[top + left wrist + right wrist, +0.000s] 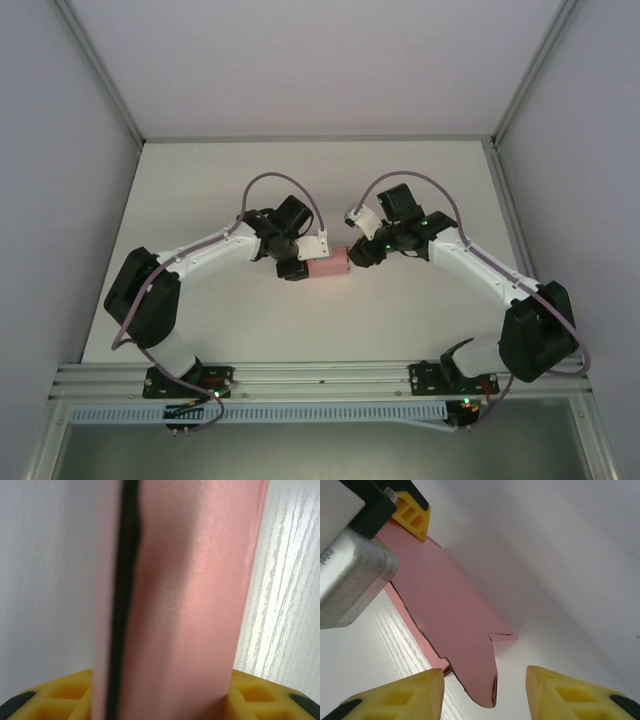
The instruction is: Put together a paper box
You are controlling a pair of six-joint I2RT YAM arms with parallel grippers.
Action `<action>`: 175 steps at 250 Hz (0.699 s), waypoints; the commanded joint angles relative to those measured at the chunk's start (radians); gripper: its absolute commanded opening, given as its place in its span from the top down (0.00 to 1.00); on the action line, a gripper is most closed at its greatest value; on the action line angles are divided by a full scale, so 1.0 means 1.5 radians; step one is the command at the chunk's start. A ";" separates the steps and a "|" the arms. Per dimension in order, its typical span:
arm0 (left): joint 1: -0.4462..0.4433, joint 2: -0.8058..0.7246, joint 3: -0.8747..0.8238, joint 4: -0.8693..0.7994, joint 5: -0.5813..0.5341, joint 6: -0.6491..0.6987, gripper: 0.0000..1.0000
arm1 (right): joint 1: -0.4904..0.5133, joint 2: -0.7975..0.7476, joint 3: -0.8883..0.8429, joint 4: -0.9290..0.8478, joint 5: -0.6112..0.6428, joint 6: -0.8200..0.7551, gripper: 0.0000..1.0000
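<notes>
Left end effector [300, 264]: at the left end of the paper box [329, 264], part open, the card between its fingers. The box is over mid-table [400, 320], with a rounded flap free at its right end.

Right end effector [357, 254]: just right of the box, spread, flap tip between its fingers [400, 697].

Risks: a skewed closure would likely crease the flap. A firm push could slide the thin card out from between the left fingers.

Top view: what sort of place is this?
Probably a lab robot cell: a white table walled by plain grey panels, the left arm and right arm bolted to a metal rail, and a pink box between them.
</notes>
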 commanded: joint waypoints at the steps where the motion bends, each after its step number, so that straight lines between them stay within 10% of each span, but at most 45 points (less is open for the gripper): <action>1: 0.003 0.019 0.010 -0.044 0.013 0.007 0.55 | 0.010 0.011 0.012 0.023 0.021 -0.012 0.56; 105: 0.003 0.026 0.024 -0.030 0.003 -0.002 0.57 | 0.033 0.029 0.035 0.016 0.027 0.053 0.98; 175: -0.002 0.064 0.062 -0.028 -0.027 -0.046 0.58 | 0.051 0.010 0.021 0.081 0.023 0.424 1.00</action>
